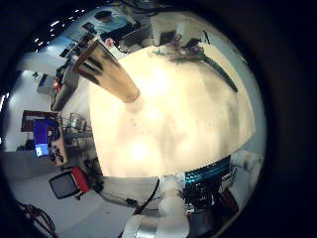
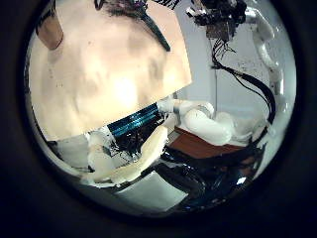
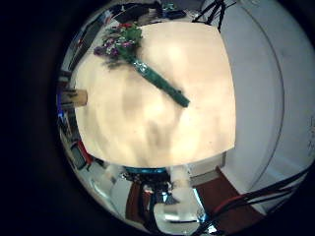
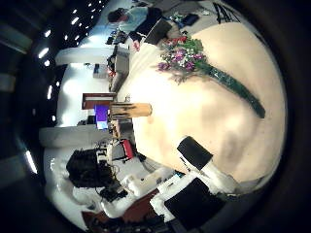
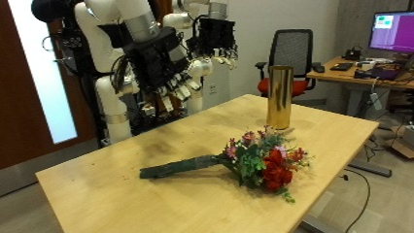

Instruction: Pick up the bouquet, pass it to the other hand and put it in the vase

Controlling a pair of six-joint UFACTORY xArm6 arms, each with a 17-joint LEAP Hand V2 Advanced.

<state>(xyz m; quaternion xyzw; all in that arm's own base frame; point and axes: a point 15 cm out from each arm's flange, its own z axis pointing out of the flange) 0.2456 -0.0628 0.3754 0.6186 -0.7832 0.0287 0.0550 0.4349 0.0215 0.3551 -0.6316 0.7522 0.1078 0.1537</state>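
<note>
Nearest the camera, the bouquet (image 5: 239,163) lay flat on the wooden table (image 5: 117,194), well apart from both hands. Behind the bouquet's flower end, the gold vase (image 5: 278,97) stood upright. Farther back, above the table's rear edge, the right hand (image 5: 182,87) and left hand (image 5: 214,41) hung with fingers relaxed, empty.

The outside view looks from beyond the desk's (image 5: 117,189) corner, slightly downward, toward both arms at its far side. All four palm views look down from well above, each taking in most of the desk top. Every view shares the bouquet (image 5: 253,163) lying on the desk; the tall gold vase (image 5: 278,97) also shows in all five views.
</note>
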